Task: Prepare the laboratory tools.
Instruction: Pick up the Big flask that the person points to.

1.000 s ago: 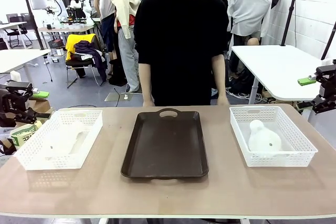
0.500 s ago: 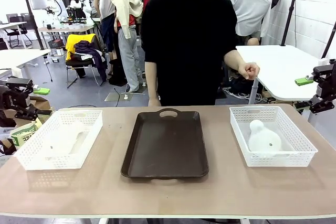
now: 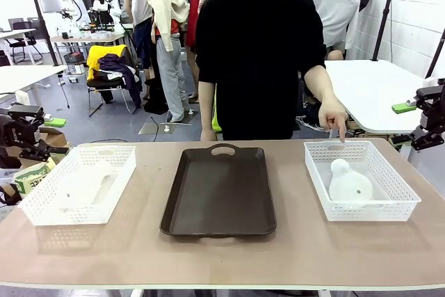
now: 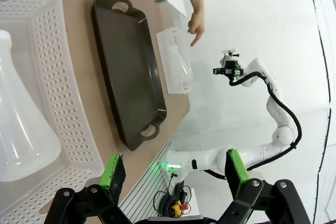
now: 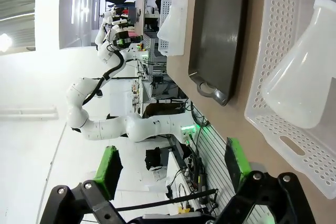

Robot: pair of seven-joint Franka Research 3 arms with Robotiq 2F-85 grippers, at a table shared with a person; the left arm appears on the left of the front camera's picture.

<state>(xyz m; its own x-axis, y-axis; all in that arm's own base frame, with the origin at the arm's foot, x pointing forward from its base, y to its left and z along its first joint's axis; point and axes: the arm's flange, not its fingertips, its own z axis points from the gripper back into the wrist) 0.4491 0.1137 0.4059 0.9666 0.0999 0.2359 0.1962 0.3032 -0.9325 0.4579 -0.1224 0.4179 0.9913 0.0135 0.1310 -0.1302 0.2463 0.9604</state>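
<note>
The person's hand [image 3: 335, 117] has dropped to point at the flask [image 3: 348, 181] at frame right, likely the first pick. Both the left end effector [image 4: 174, 172] and right end effector [image 5: 176, 167] stand open, empty.

White arms [image 4: 274, 109] with what looks like black cable [image 4: 297, 124]; black hands [image 4: 174, 171], green pads [image 4: 113, 172].
</note>
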